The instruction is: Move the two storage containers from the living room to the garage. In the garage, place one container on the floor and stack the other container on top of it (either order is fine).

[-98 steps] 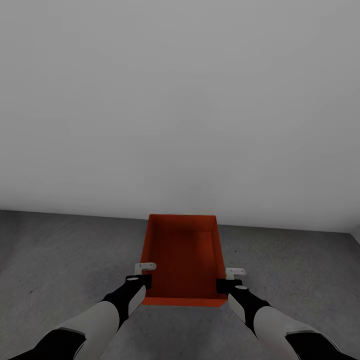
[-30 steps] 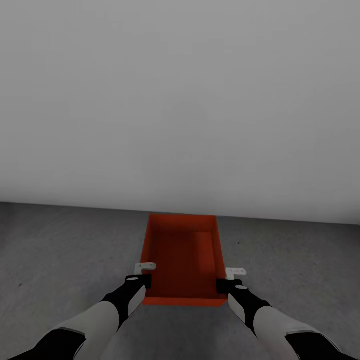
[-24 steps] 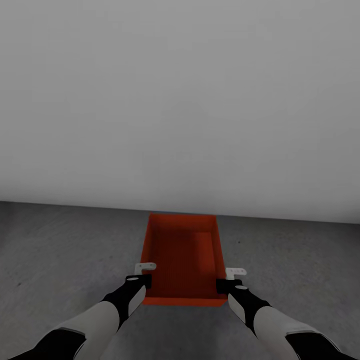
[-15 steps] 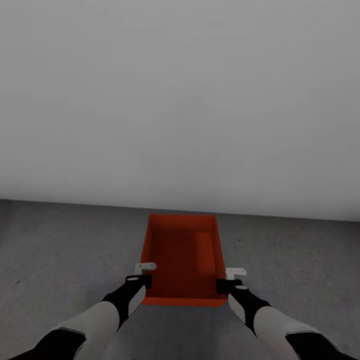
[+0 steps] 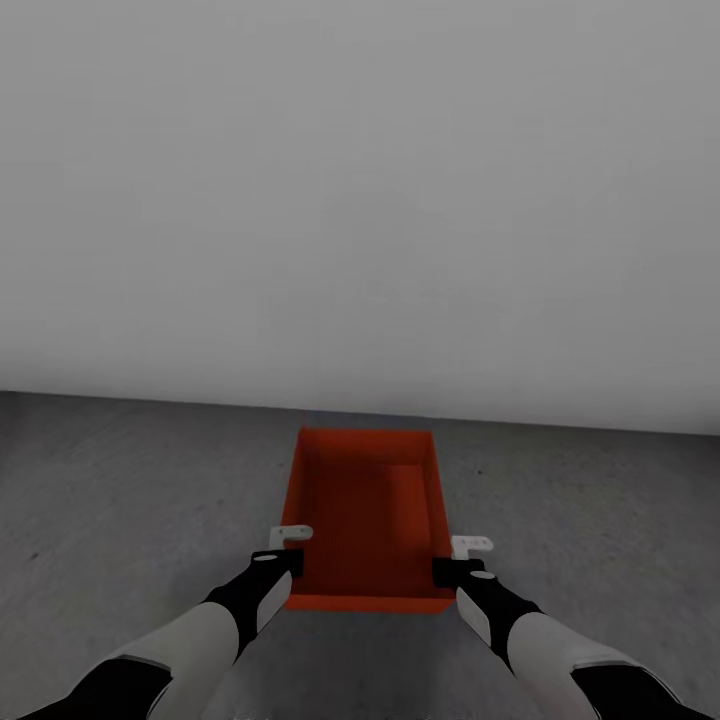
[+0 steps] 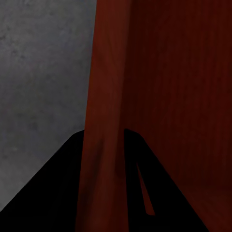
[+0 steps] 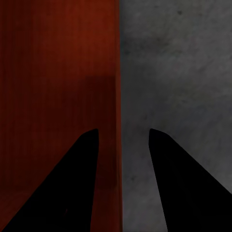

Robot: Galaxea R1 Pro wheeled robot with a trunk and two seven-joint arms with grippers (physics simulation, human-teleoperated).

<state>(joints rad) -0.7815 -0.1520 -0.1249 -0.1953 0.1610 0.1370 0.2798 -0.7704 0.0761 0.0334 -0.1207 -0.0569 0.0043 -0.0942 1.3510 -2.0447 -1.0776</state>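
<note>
Head view: one orange-red container was held above grey concrete floor, near a pale wall, left gripper and right gripper at its side walls.

Left wrist view: the fingers were clamped on the container's wall.

Right wrist view: the fingers straddled the wall, a gap visible on one side.

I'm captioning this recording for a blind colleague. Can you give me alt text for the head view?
An orange-red open-top storage container is held out in front of the robot, the left pincer on its left wall and the right pincer on its right wall. Below it lies a dark grey concrete floor, and a plain pale grey wall rises behind.
</note>
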